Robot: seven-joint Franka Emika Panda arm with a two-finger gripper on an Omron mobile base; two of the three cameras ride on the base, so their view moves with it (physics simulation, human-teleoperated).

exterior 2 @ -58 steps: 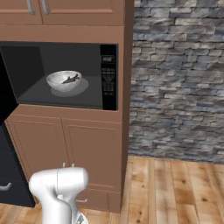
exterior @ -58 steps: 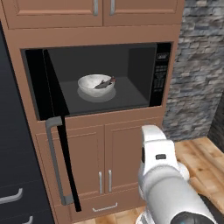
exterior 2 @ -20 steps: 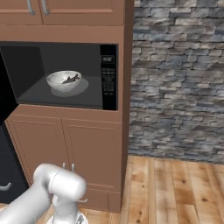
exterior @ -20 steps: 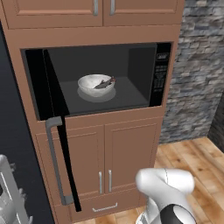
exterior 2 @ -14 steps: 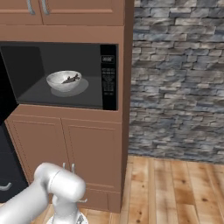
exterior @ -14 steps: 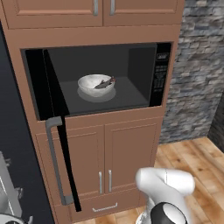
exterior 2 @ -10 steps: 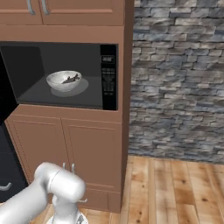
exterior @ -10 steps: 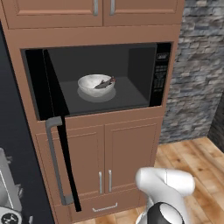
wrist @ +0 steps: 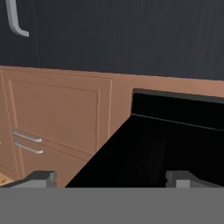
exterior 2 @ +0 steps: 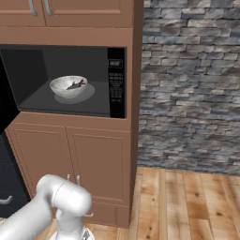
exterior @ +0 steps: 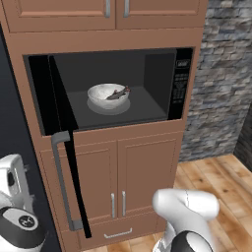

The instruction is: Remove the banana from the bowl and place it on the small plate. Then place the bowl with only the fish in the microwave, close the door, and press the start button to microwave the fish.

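Gripper (wrist: 109, 178): the two dark finger tips stand at the bottom of the hand view, far apart, jaws wide open and the black door's edge showing between them.
What the gripper faces: the glossy black door (wrist: 175, 148) fills the lower right of the hand view, close ahead of the tips; whether a tip touches the panel is hard to tell.
Door: swung open to the left of the microwave (exterior: 113, 88); in the left base view it shows almost edge-on as a thin black panel (exterior: 69, 147), slanting down the left-centre of the frame, with its grey bar handle (exterior: 61, 182) on the left face.
Arm: in the left base view its white links show at the lower left, left of the door handle, and at the lower right.
Bowl (exterior: 108, 95): sits on the cavity floor, centre-left of the cavity, upper middle of the left base view; upper left in the right base view (exterior 2: 68, 86).
Fish (exterior: 118, 93): lies in the bowl, leaning over its right rim; also seen in the right base view (exterior 2: 76, 85).
Bowl and gripper: well apart; the bowl is high in the cavity, the hand low by the door.
Button strip (exterior 2: 116, 82): on the microwave's right side, unobstructed.
Open room: the cavity mouth is unblocked; brown cabinet doors (exterior: 118, 177) lie below it, stone wall (exterior 2: 187, 79) and wooden floor (exterior 2: 187, 201) to the right.
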